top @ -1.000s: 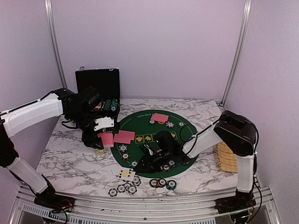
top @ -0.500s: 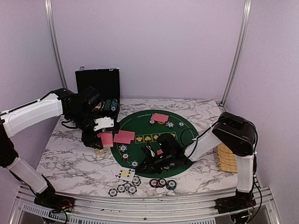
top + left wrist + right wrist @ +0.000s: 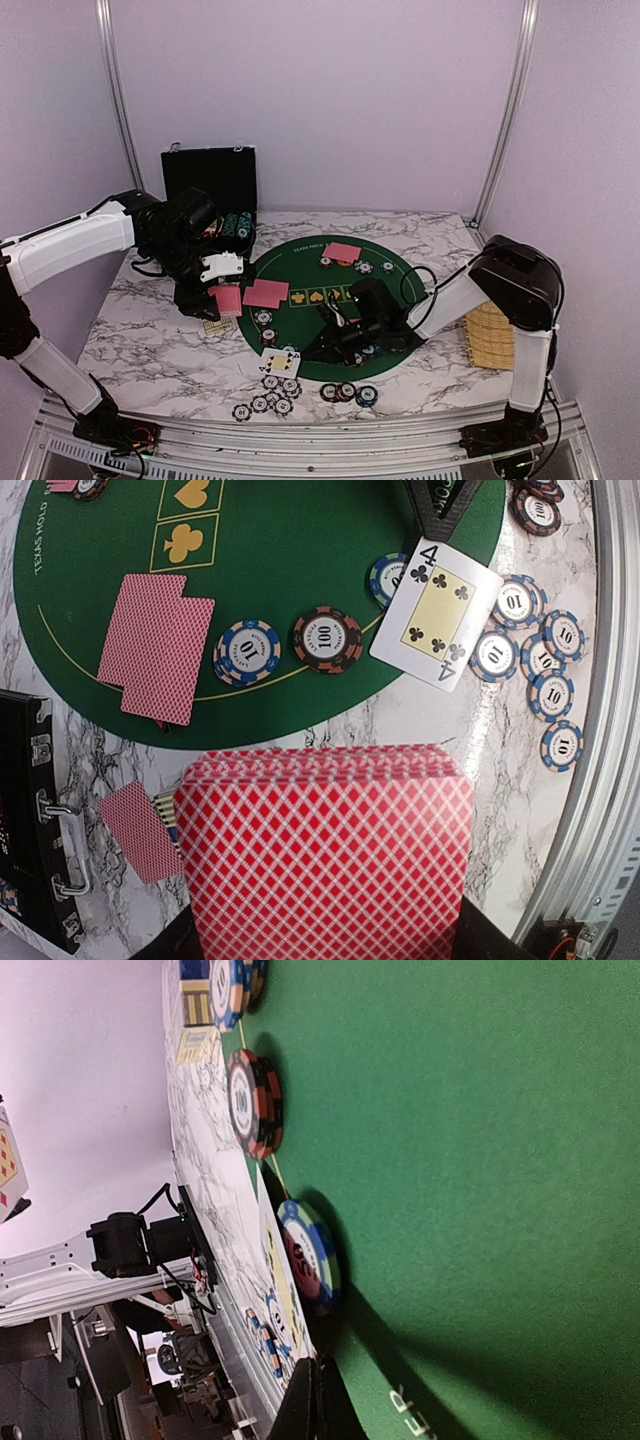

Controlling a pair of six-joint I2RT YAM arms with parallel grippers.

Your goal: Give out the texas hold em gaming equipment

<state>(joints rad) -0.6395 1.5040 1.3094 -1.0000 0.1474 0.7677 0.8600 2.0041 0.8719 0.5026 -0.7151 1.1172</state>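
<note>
My left gripper (image 3: 226, 300) is shut on a deck of red-backed cards (image 3: 325, 850) and holds it over the marble beside the green felt mat (image 3: 330, 275). My right gripper (image 3: 318, 352) lies low on the mat's near edge; in the right wrist view (image 3: 315, 1400) its jaws are pressed together. Its tip (image 3: 440, 510) touches the corner of a face-up four of clubs (image 3: 435, 612), which rests across the mat edge and some chips (image 3: 278, 362). Two red-backed cards (image 3: 157, 645) lie face down on the mat. Blue "10" (image 3: 246, 650) and dark "100" (image 3: 327, 638) chips sit near them.
A black hinged case (image 3: 210, 180) stands open at the back left, with chips inside. A woven yellow tray (image 3: 487, 335) sits at the right edge. Several chips lie along the front edge (image 3: 345, 392). Another card pair (image 3: 342, 251) lies at the mat's far side.
The right gripper has shifted right along the mat's near edge, and the face-up card has slid with it toward the mat. The left arm has not moved.
</note>
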